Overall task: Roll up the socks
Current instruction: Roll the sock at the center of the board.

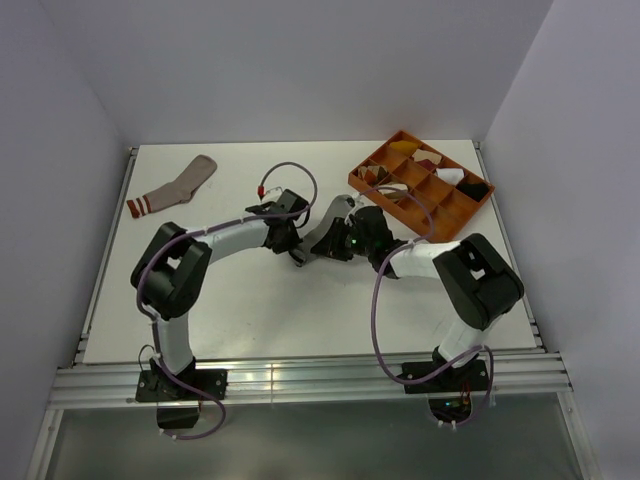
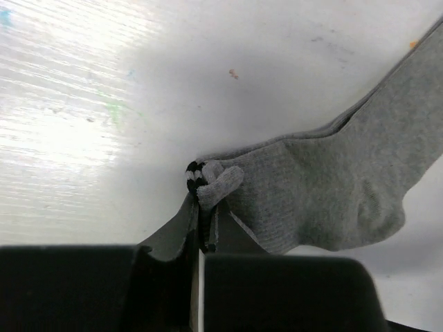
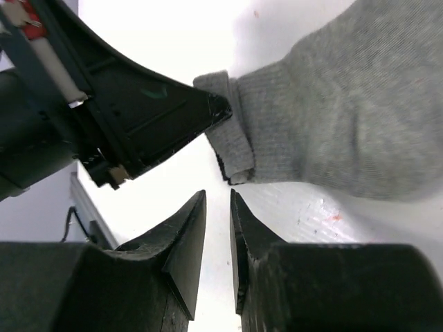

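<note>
My L jaws pinch grey sock [image 2: 332, 200] cuff.
R jaws slightly apart, nothing btwn them, just beside that cuff.

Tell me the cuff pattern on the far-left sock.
Red and white stripes on the pinkish-tan sock; best in the top view.

robot lab cell: white booth walls [image 1: 300, 70], alu rail [image 1: 300, 381]
</note>
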